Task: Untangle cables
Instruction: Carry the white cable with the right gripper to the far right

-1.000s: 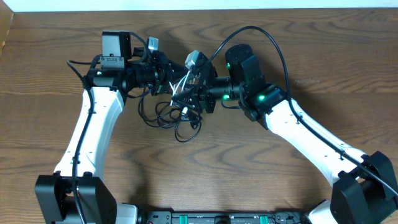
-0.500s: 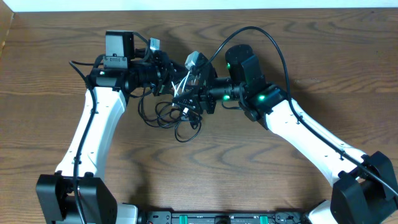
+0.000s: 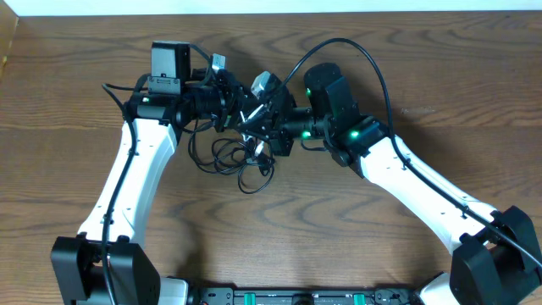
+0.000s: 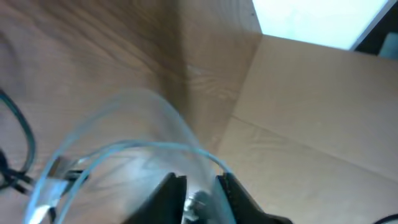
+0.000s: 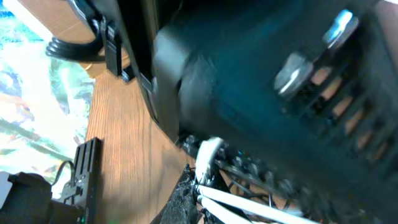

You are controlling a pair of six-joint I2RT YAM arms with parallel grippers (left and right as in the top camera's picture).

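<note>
A tangle of thin black cables [image 3: 227,158] lies on the wooden table between the two arms. The white cable [image 3: 248,113] rises from it to where both grippers meet. My right gripper [image 3: 254,125] is shut on the white cable [image 5: 249,208], whose two strands come out of its dark fingertip [image 5: 185,198]. My left gripper [image 3: 230,100] sits just left of it, almost touching. In the left wrist view its jaws [image 4: 200,182] stand a narrow gap apart, with a blurred loop of white cable [image 4: 155,121] arching in front of them. A dark cable [image 4: 26,140] curves at the left edge.
The left arm's black body [image 5: 261,93] fills most of the right wrist view, very close. A thick black arm cable [image 3: 373,68] arcs over the right arm. The table's far edge [image 3: 339,13] lies well behind the grippers. A pale brown board [image 4: 311,112] stands beyond the left gripper.
My right gripper has closed on the white cable. The left arm has shifted slightly right toward it, and its jaws have parted a little.
</note>
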